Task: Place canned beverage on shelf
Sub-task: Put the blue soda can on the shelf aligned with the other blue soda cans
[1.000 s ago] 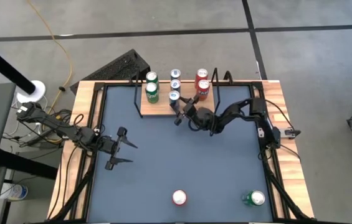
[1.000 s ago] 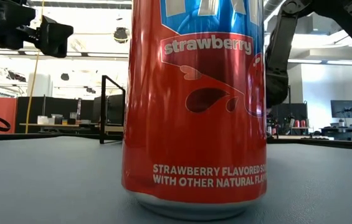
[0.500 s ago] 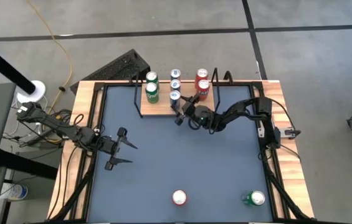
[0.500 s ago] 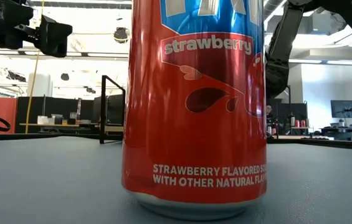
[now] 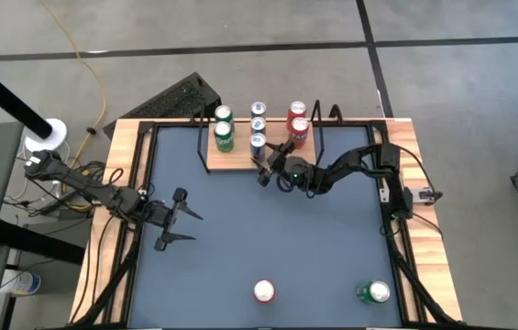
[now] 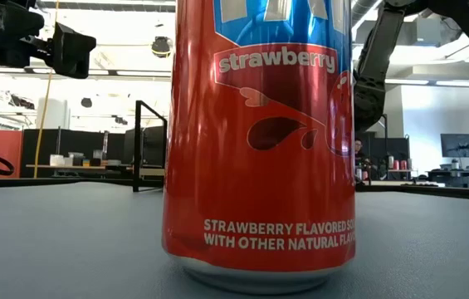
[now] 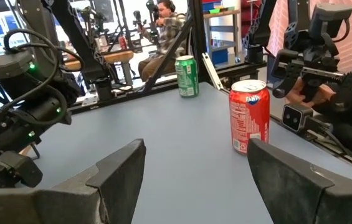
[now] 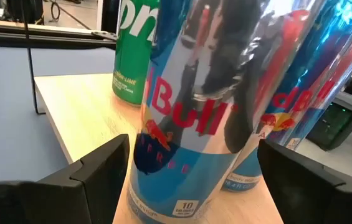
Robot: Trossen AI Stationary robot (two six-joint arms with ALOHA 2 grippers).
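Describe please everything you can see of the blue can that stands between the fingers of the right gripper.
The blue can is a slim, shiny metal can in blue and silver with red lettering. It stands upright on the light-wood shelf, at the front of a row of three like cans. The right gripper has its fingers open on either side, not touching it. A green can stands beside it on the board.

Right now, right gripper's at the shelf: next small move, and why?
Probably back the right gripper straight away from the shelf. Its fingers stand open on either side of the blue can, which stands upright on the board, so it looks released. A red can and a green can wait on the table.
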